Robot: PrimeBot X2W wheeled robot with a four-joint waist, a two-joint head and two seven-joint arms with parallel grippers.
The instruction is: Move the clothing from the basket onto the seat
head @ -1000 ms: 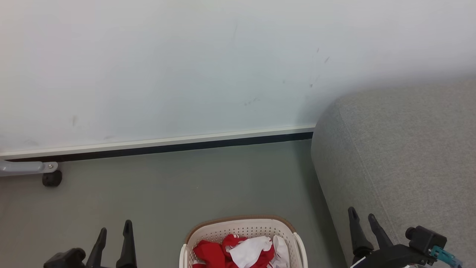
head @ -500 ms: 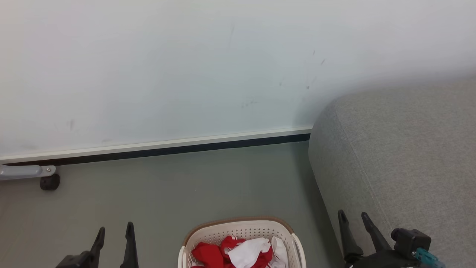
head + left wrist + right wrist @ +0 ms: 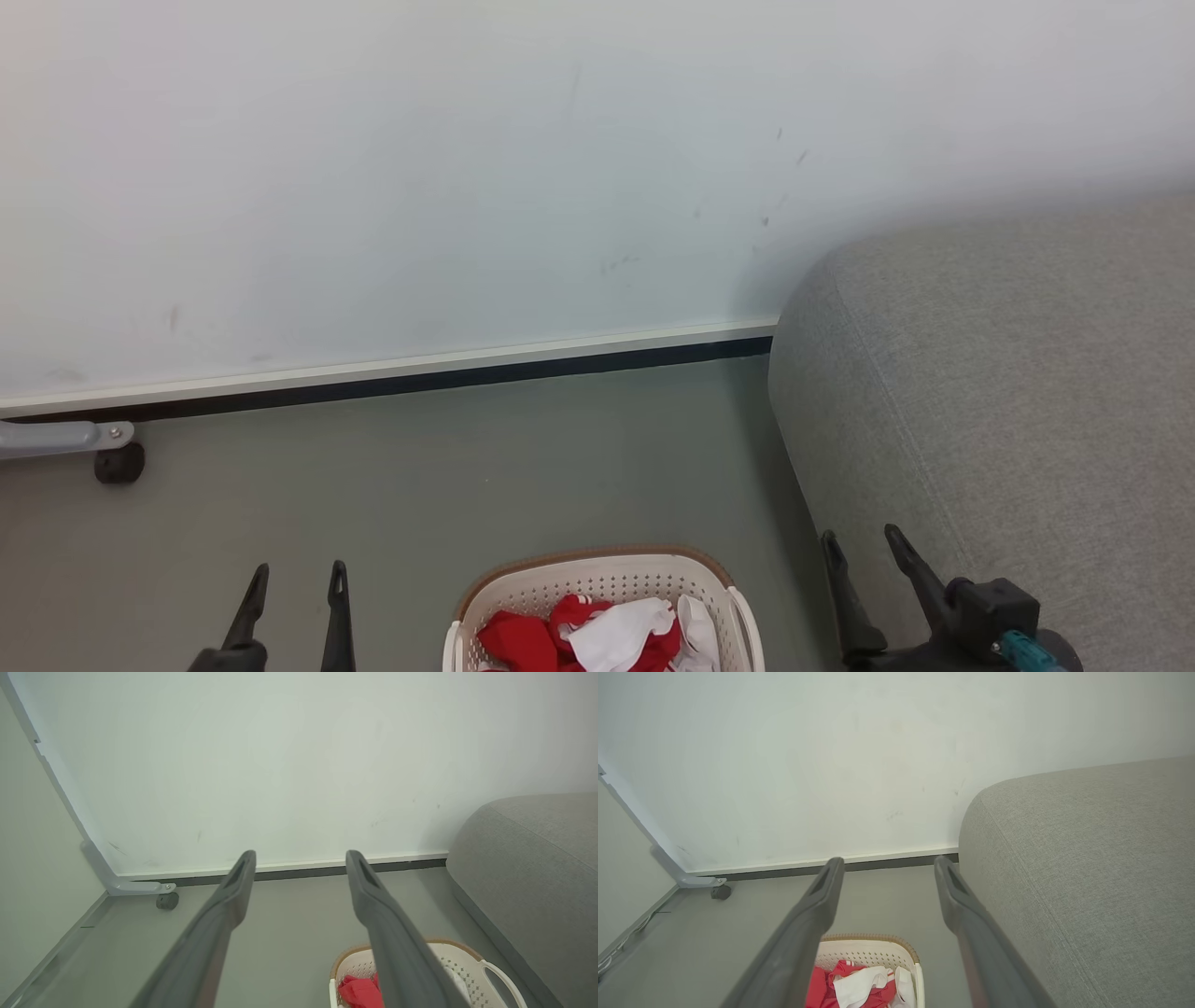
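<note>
The left gripper (image 3: 300, 567) and right gripper (image 3: 859, 532) edge inward toward the basket (image 3: 597, 558), jaws wide and empty. The clothing (image 3: 579, 637) lies untouched.

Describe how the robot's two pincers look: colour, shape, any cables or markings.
The left pincer and the right pincer each have two long, slim, dark grey fingers that taper to rounded tips, with a narrow slot near each tip. Behind the right one sits a black blocky mount carrying a small teal plug. I see no markings.

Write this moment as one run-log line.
phase: before grasp | left gripper: open, empty | right gripper: open, empty | red-and-white clothing: in laundry basket | sofa: no clothing visible
</note>
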